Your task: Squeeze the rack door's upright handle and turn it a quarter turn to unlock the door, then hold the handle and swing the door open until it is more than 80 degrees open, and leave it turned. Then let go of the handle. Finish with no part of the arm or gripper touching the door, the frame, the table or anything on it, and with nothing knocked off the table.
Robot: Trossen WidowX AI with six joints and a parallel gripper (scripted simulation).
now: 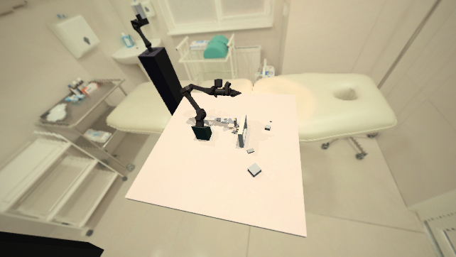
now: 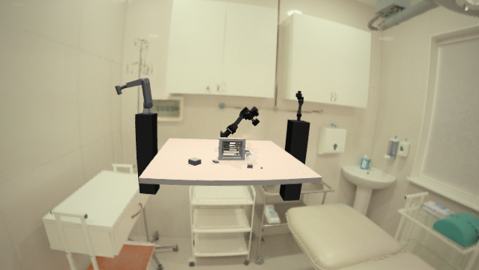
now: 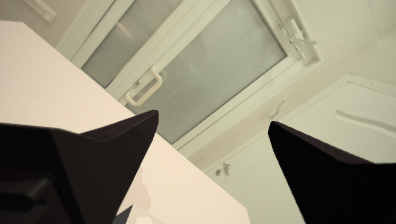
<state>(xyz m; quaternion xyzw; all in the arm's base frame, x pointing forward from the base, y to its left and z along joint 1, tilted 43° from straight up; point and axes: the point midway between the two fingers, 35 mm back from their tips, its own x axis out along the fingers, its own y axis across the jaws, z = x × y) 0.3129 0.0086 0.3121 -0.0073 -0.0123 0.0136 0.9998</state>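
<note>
My gripper (image 1: pixel 239 93) (image 2: pixel 256 121) (image 3: pixel 213 121) is open, with nothing between its fingers. It hangs high above the table (image 1: pixel 213 184) (image 2: pixel 276 175) (image 3: pixel 30 75), clear of everything on it. The grey rack frame (image 1: pixel 241 140) (image 2: pixel 232 159) stands upright on the table, below the gripper. Small, broken-up grey pieces (image 1: pixel 227 121) show on the arm's side of the frame, in a line running from near the frame back toward the arm's base. They look like parts of the door, but its angle cannot be read surely. The handle and its turn are too small to tell.
A larger grey block (image 1: pixel 254 170) (image 2: pixel 194 161), a small flat block (image 1: pixel 251 150) (image 2: pixel 215 161), another small block (image 1: pixel 268 127) (image 2: pixel 250 165) and a tiny dark piece (image 1: pixel 270 121) (image 2: pixel 261 168) lie on the table. Two other arms stand on black pillars beyond the table.
</note>
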